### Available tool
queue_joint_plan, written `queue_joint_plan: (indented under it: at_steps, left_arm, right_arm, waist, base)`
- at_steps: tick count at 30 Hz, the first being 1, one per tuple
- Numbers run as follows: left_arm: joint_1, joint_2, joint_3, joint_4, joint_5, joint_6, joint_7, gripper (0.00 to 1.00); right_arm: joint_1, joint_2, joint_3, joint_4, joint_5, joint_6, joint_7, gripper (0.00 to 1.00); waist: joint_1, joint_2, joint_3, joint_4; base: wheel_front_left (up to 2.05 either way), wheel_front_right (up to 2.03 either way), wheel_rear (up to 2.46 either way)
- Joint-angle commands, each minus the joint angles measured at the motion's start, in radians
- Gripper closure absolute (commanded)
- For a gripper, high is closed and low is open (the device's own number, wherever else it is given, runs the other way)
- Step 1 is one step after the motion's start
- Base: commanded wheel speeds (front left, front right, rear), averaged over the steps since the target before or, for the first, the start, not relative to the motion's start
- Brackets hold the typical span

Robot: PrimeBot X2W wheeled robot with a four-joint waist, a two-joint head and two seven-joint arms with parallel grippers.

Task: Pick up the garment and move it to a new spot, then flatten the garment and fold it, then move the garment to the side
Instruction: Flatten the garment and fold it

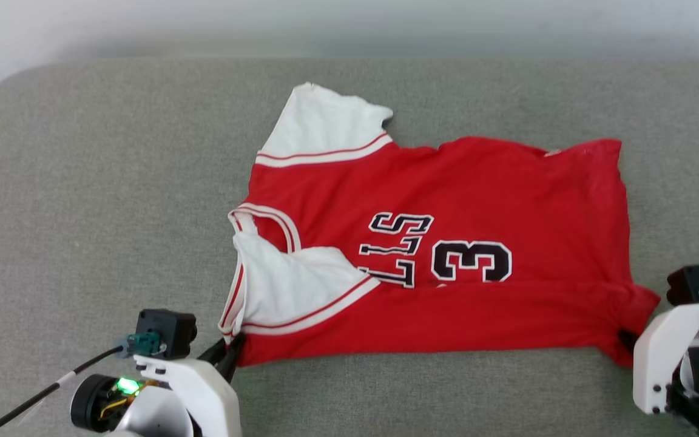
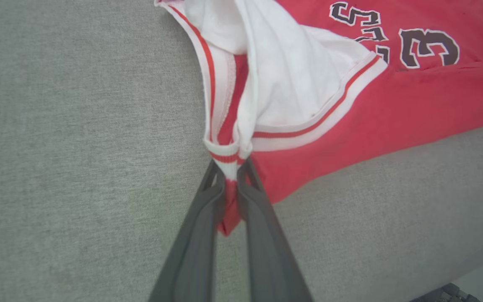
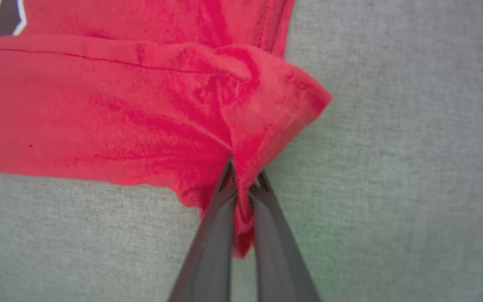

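The garment (image 1: 446, 243), a red jersey shirt with white sleeves, striped trim and black letters and a "3", lies spread sideways on the grey cushion. Its near white sleeve is folded over the red body. My left gripper (image 1: 232, 352) pinches the near left corner, and the left wrist view has the striped trim and red fabric of the garment (image 2: 308, 113) clamped between my dark fingers (image 2: 208, 209). My right gripper (image 1: 627, 340) is shut on the near right hem corner. There the garment (image 3: 141, 117) bunches up between the fingertips of my right gripper (image 3: 241, 184).
The grey upholstered cushion (image 1: 94, 200) stretches around the shirt, with bare fabric to the left and along the near edge. A pale wall runs behind its far edge. A black cable (image 1: 34, 394) trails from my left wrist.
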Motion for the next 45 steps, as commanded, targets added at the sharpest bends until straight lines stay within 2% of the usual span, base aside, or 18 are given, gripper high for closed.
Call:
queue_joint_plan:
  at_steps: [1,7,13,20,26,27,28,29,36,41,45]
  left_arm:
    - [0.013,0.005,0.001,0.000,-0.002,-0.004,0.002,1.00]
    - [0.077,0.047,-0.014,-0.008,-0.024,-0.015,0.021,1.00]
    - [0.163,0.077,-0.030,-0.015,-0.046,-0.007,0.033,1.00]
    - [0.187,0.050,-0.055,0.049,-0.067,-0.039,0.025,1.00]
    - [0.158,0.021,-0.078,0.134,-0.060,-0.073,0.014,1.00]
    - [0.154,0.016,-0.082,0.146,-0.057,-0.077,0.010,0.75]
    - [0.148,0.012,-0.085,0.158,-0.049,-0.079,0.005,0.00]
    - [0.143,0.006,-0.085,0.169,-0.047,-0.080,-0.005,0.00]
    - [0.109,-0.024,-0.055,0.204,-0.022,-0.093,-0.117,0.00]
    - [0.075,-0.049,0.002,0.205,0.033,-0.097,-0.314,0.00]
    - [0.046,-0.073,0.023,0.203,0.109,-0.077,-0.465,0.00]
  right_arm:
    - [0.040,-0.006,0.003,0.015,0.002,-0.001,0.013,1.00]
    - [0.108,-0.063,-0.001,-0.077,0.032,-0.001,0.045,1.00]
    - [0.221,-0.072,-0.056,-0.168,0.075,-0.001,0.099,1.00]
    - [0.304,-0.046,-0.104,-0.214,0.080,-0.001,0.121,1.00]
    - [0.277,-0.006,-0.083,-0.180,0.099,-0.001,0.105,1.00]
    - [0.271,-0.002,-0.080,-0.173,0.099,-0.001,0.104,0.96]
    - [0.266,-0.002,-0.077,-0.169,0.097,-0.001,0.097,0.52]
    - [0.263,-0.005,-0.071,-0.165,0.092,-0.001,0.091,0.00]
    - [0.231,-0.009,-0.088,-0.159,0.079,-0.001,0.006,0.00]
    - [0.199,0.012,-0.110,-0.201,0.102,-0.001,-0.105,0.00]
    - [0.179,0.009,-0.099,-0.259,0.109,-0.001,-0.265,0.00]
  waist:
    - [-0.0001,0.0000,-0.025,-0.008]
    - [-0.0001,0.0000,-0.101,-0.025]
    - [-0.0001,0.0000,-0.130,-0.039]
    - [-0.0001,0.0000,-0.116,-0.047]
    - [-0.0001,0.0000,-0.101,-0.049]
    - [-0.0001,0.0000,-0.101,-0.048]
    - [-0.0001,0.0000,-0.102,-0.047]
    - [-0.0001,0.0000,-0.104,-0.046]
    - [-0.0001,0.0000,-0.146,-0.037]
    - [-0.0001,0.0000,-0.180,-0.041]
    - [-0.0001,0.0000,-0.194,-0.046]
  base:
    - [0.00,0.00,0.00]
    - [0.00,0.00,0.00]
    - [0.00,0.00,0.00]
    - [0.00,0.00,0.00]
    - [0.00,0.00,0.00]
    - [0.00,0.00,0.00]
    - [0.00,0.00,0.00]
    - [0.00,0.00,0.00]
    - [0.00,0.00,0.00]
    - [0.00,0.00,0.00]
    - [0.00,0.00,0.00]
